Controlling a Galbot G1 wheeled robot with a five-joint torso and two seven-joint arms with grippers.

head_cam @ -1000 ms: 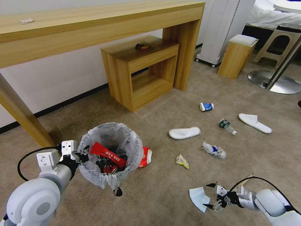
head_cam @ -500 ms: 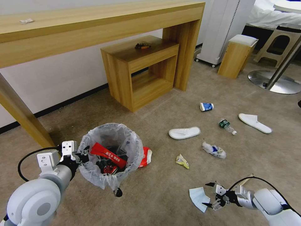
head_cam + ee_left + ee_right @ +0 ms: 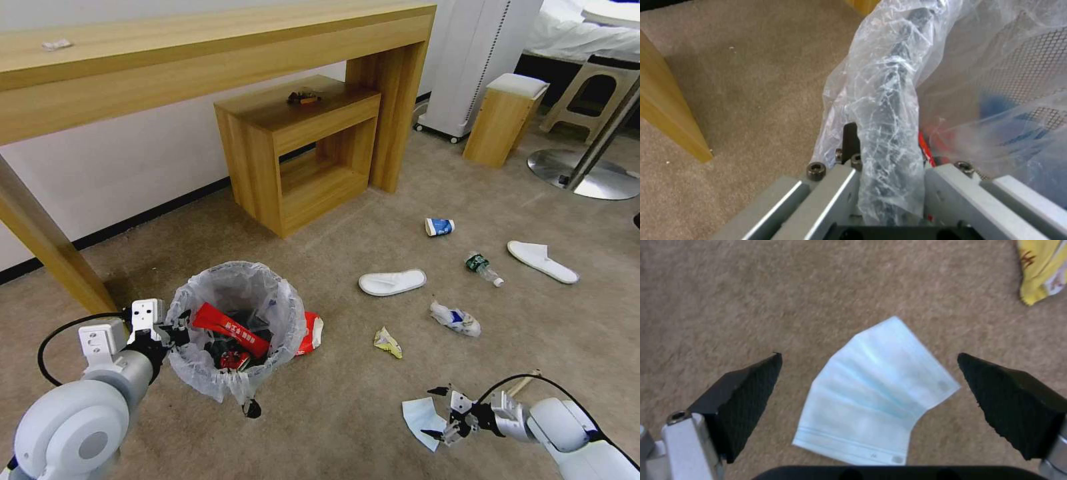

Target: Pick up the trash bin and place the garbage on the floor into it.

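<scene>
Left gripper [image 3: 179,331] pinches the near-left rim of the small round black trash bin [image 3: 235,327] lined with crinkly plastic. Right gripper [image 3: 445,413], spread, hovers at a flat pale-blue face mask [image 3: 423,419] on the beige carpet floor [image 3: 347,413]. Risk: pads skid over thin fabric, closing empty.

One round black trash bin lined with a crinkly translucent bag [image 3: 235,320] stands at near left. Loose on the beige carpet lie two flat white slippers [image 3: 392,282] [image 3: 541,261], one blue paper cup [image 3: 439,227], one clear plastic bottle [image 3: 484,268], one pale blue pleated face mask [image 3: 421,418] and one yellow crumpled wrapper [image 3: 387,342]. Two wooden tables stand far back: one long console [image 3: 200,53] and one low side table [image 3: 300,150].
</scene>
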